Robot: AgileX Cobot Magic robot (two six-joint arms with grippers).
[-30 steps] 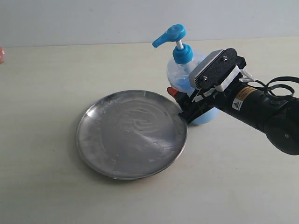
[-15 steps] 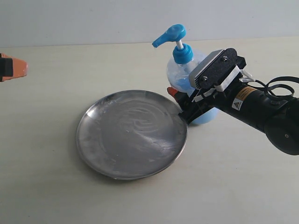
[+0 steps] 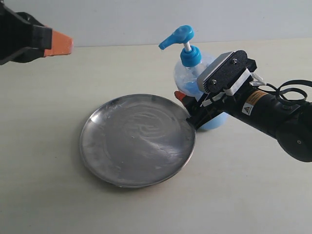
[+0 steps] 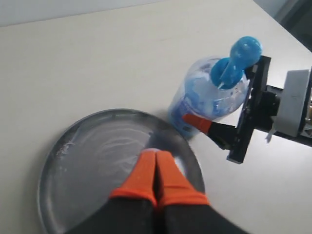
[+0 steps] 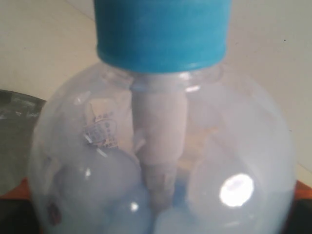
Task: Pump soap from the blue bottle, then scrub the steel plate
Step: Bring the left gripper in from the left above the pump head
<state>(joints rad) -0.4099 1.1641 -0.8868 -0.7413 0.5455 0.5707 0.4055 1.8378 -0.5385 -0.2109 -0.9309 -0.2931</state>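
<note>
Blue bottle sits clamped in right gripper beside steel plate; left gripper, tips together, has just entered far left, presumably to pump.

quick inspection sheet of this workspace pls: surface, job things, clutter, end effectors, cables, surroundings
surface: pale table, no spills seen on it
job's things: steel plate lies flat with thin pale soap smears; blue bottle upright beside its rim, pump head raised
clutter: nothing seen
end effectors: right end effector shut on the bottle's lower body; left end effector shut, empty, up away from the plate
cables: black cable loops on the right arm, clear of the plate
surroundings: plain pale wall behind the table
</note>
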